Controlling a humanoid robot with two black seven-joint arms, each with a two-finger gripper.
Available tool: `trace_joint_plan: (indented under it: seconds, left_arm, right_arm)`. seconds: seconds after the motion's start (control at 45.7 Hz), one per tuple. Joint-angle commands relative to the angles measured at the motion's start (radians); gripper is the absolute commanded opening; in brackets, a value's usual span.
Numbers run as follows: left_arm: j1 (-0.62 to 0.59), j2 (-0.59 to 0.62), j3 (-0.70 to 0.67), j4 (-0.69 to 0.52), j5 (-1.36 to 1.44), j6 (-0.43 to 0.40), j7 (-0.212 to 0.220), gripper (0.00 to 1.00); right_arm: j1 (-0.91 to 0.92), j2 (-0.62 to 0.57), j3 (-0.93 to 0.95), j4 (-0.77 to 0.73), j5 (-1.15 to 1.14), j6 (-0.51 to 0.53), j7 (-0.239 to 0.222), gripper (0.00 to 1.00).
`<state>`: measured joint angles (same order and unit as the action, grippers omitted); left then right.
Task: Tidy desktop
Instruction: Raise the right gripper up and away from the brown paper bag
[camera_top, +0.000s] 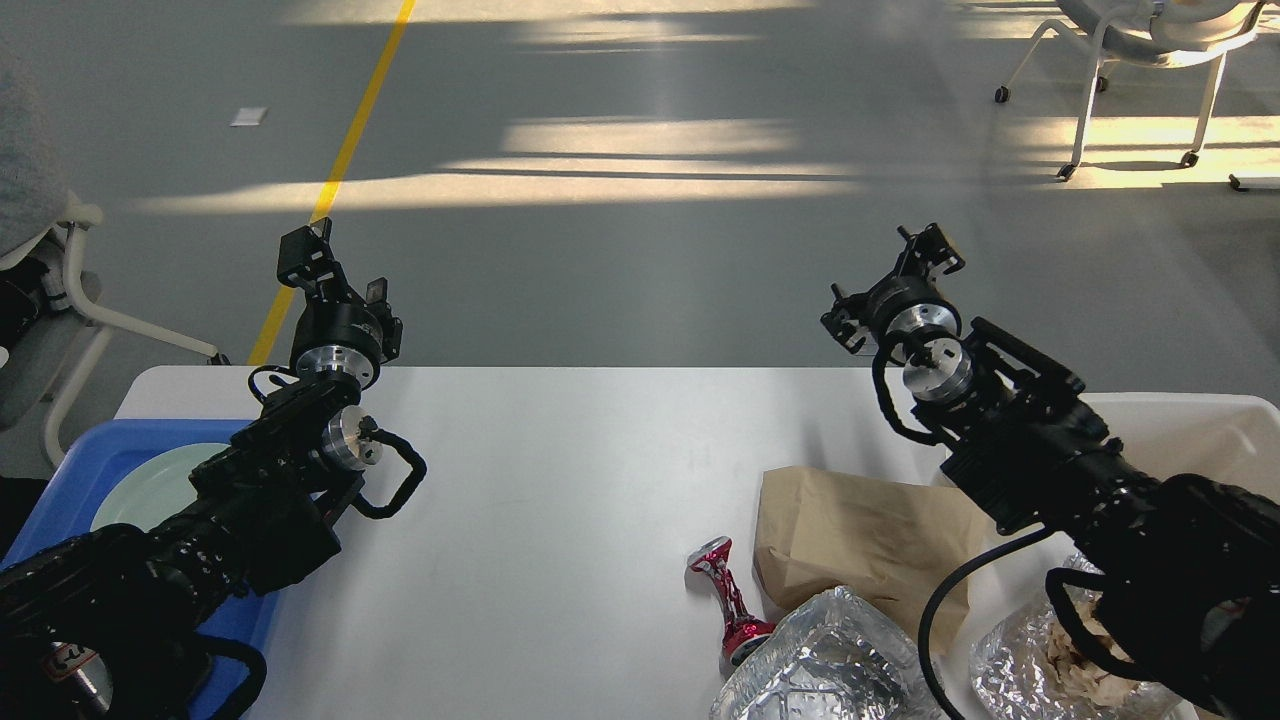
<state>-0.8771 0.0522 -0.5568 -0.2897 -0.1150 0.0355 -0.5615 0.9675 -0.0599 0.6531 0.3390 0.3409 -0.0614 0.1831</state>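
Three items remain loose near the desk's (560, 470) near right corner: crushed red can (728, 598), brown paper bag (860, 540), foil wrap (830, 665). Left gripper (330, 270) and right gripper (900, 280) hover empty beyond the far edge; finger spacing indeterminable. Tidying judged incomplete.

Tray (70, 470) left on desktop (560, 480) (bag (860, 530) right).

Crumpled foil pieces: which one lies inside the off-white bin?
The right-hand crumpled foil piece, under the right arm, lies in the off-white bin; the other foil piece rests on the white desktop.
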Motion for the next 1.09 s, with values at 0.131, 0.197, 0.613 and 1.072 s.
trace_joint_plan:
  seconds: [0.131, 0.197, 0.613, 1.072]
  left_arm:
    - [0.001, 0.000, 0.000, 0.000, 0.000, 0.001, 0.000, 0.96]
    - [0.000, 0.000, 0.000, 0.000, 0.000, 0.000, 0.000, 0.96]
    - [0.000, 0.000, 0.000, 0.000, 0.000, 0.000, 0.000, 0.96]
    - [0.001, 0.000, 0.000, 0.000, 0.000, 0.000, 0.000, 0.96]
  right_arm:
    - [0.072, -0.089, -0.016, -0.012, 0.001, 0.006, -0.002, 1.00]
    - [0.083, -0.127, -0.029, -0.011, -0.002, 0.009, -0.002, 1.00]
    - [0.246, -0.247, -0.616, 0.172, -0.016, 0.008, 0.006, 1.00]
    - [0.827, -0.439, -1.316, 0.514, -0.028, 0.208, 0.007, 1.00]
